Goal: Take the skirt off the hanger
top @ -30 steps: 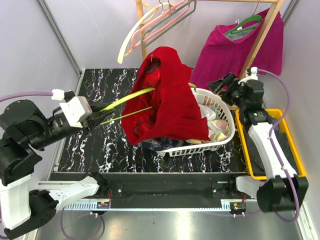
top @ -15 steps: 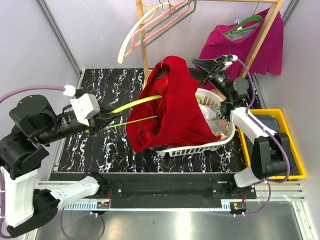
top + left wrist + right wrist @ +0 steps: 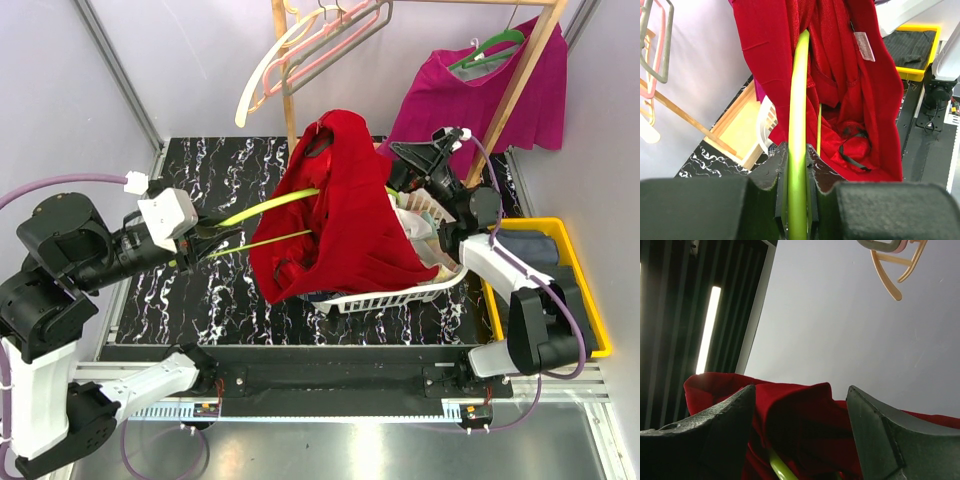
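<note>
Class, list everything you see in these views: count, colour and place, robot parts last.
lime-green plastic hanger: one, lime-green, centre
red fabric skirt: one, red, draped on that hanger
white plastic laundry basket: one, white, below the skirt
yellow plastic tray: one, yellow, far right, dark folded cloth inside
magenta garment: one, magenta, on the wooden rack
empty hangers: three, cream, pink, grey, rack's top
black marbled tabletop: one, black, beneath the basket
left hand: one, black, shut on the hanger
right hand: one, black, open around the skirt's top fold

No readable text anywhere. Only a small white tag (image 3: 861,46) sewn inside the red skirt (image 3: 875,100) (print too small to read).
</note>
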Motion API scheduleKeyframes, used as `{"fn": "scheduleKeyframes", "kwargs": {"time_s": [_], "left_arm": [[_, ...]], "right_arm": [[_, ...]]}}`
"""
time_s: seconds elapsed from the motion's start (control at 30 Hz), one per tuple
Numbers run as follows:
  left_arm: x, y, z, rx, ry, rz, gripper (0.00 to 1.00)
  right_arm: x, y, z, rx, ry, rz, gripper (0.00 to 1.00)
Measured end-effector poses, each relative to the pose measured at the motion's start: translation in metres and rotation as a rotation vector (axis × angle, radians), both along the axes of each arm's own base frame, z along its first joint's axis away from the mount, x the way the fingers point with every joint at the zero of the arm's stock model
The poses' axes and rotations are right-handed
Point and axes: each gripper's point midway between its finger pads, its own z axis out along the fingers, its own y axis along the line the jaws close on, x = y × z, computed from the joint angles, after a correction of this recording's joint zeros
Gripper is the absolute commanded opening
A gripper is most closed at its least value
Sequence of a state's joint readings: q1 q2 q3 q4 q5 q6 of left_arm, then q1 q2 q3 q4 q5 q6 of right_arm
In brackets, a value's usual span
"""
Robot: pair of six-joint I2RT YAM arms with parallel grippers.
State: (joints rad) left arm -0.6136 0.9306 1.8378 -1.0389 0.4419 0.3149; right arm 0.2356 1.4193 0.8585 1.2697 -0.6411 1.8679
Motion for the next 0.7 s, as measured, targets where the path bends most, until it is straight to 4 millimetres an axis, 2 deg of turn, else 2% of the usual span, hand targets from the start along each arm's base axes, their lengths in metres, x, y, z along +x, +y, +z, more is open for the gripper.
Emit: {"fn": "scheduleKeyframes", "kwargs": {"time_s": [0.37,0.43,0.57,0.7], "left_arm": [[0.004,0.001,-0.002,-0.001,0.013,0.019,0.00],[0.006,0.000,-0.003,-0.002,0.017,0.021,0.00],[0.008,-0.001,-0.003,-0.007,0.024,0.022,0.00],[0.010,-0.002,-0.002,-0.013,0.027,0.025,0.00]], "right_arm": [[-0.020,-0.002,0.021,0.002,-0.090,0.001,0.71],[-0.025,-0.002,0.030,-0.007,-0.125,-0.003,0.67],[-0.038,0.003,0.050,-0.033,-0.196,-0.001,0.53],[-0.041,0.012,0.050,-0.056,-0.202,0.014,0.44]]}}
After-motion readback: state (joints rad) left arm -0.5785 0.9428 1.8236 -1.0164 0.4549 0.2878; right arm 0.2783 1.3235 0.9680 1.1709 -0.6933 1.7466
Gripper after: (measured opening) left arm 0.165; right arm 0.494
